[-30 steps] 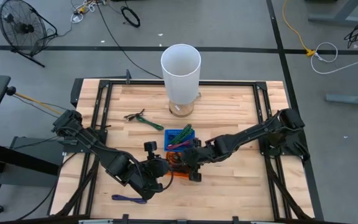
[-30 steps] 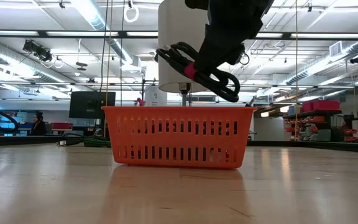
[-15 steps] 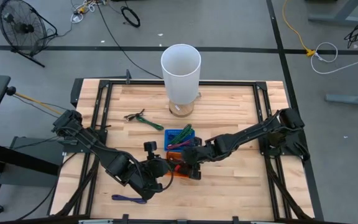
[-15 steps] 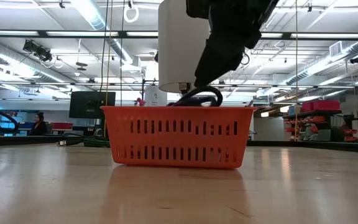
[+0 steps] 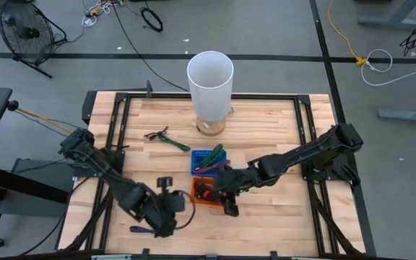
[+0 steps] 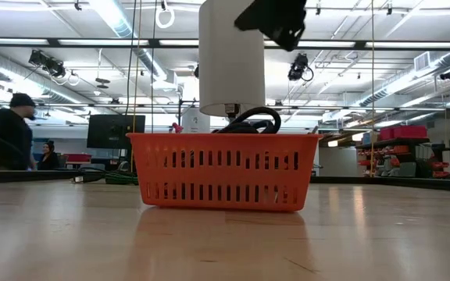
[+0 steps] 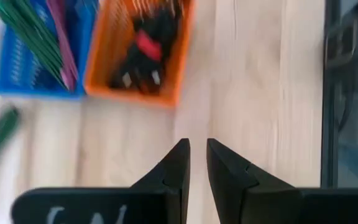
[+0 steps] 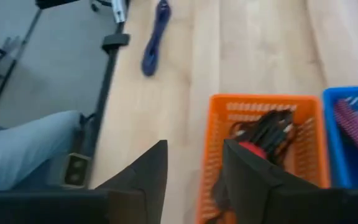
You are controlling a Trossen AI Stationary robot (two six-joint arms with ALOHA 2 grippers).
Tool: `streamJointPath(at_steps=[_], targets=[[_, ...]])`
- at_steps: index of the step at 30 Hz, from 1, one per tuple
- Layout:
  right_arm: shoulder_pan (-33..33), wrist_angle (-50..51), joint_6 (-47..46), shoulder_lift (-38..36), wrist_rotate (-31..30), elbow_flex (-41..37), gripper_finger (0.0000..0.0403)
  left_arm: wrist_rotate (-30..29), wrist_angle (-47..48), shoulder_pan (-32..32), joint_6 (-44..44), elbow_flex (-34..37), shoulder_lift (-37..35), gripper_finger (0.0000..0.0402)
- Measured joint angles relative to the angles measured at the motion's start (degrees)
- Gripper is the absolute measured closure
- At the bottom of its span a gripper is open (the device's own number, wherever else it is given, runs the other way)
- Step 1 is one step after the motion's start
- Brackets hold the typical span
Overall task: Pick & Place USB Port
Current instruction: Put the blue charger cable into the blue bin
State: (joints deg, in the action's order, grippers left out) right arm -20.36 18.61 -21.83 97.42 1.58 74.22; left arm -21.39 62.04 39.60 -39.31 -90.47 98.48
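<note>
The USB hub, a black bundled cable with a red band [image 5: 204,191], lies inside the orange basket [image 5: 209,205], resting on its floor; it also shows in the left wrist view [image 7: 143,55] and the right wrist view [image 8: 263,134]. In the low view a black loop of it [image 6: 250,120] sticks up over the basket's rim [image 6: 225,137]. My right gripper [image 8: 194,155] is open and empty, raised above the basket's near side [image 5: 227,205]. My left gripper [image 7: 198,149] is slightly open and empty, left of the basket [image 5: 178,203].
A blue basket [image 5: 202,154] with green and purple ties stands right behind the orange one. A tall white cylinder [image 5: 210,79] stands at the far middle, and a green bundled cable lies to its left. A blue strap [image 5: 146,230] lies near the front-left edge. A person's leg [image 8: 30,146] is beside the table.
My right gripper has lowered the USB hub bundle into the orange basket, let go of it, and risen clear, shifting slightly toward the near edge. The bundle now rests in the basket. My left gripper has drawn back toward the table's left, away from the basket.
</note>
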Motion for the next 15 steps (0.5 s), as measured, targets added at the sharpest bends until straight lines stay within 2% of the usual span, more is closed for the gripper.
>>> streamJointPath(at_steps=[4, 9, 12, 15], targets=[[-2.86, -1.81, -2.42, -0.06, 2.4, 0.0, 0.0257, 2.14, -2.33, 4.96, -7.01, 5.72, -0.02, 0.0344], [-6.24, -3.93, -2.83, -0.08, 5.81, 0.0, 0.0257, 6.88, -12.99, 11.11, -14.53, 14.52, 0.09, 0.0344], [-7.83, -4.87, -4.21, -0.08, 5.56, 0.0, 0.0257, 7.03, -18.84, 13.83, -16.84, 18.6, 0.09, 0.0344], [-9.08, -5.0, -4.26, -0.08, 5.37, 0.0, 0.0257, 4.66, -20.06, 15.62, -20.07, 20.99, 0.05, 0.0344]])
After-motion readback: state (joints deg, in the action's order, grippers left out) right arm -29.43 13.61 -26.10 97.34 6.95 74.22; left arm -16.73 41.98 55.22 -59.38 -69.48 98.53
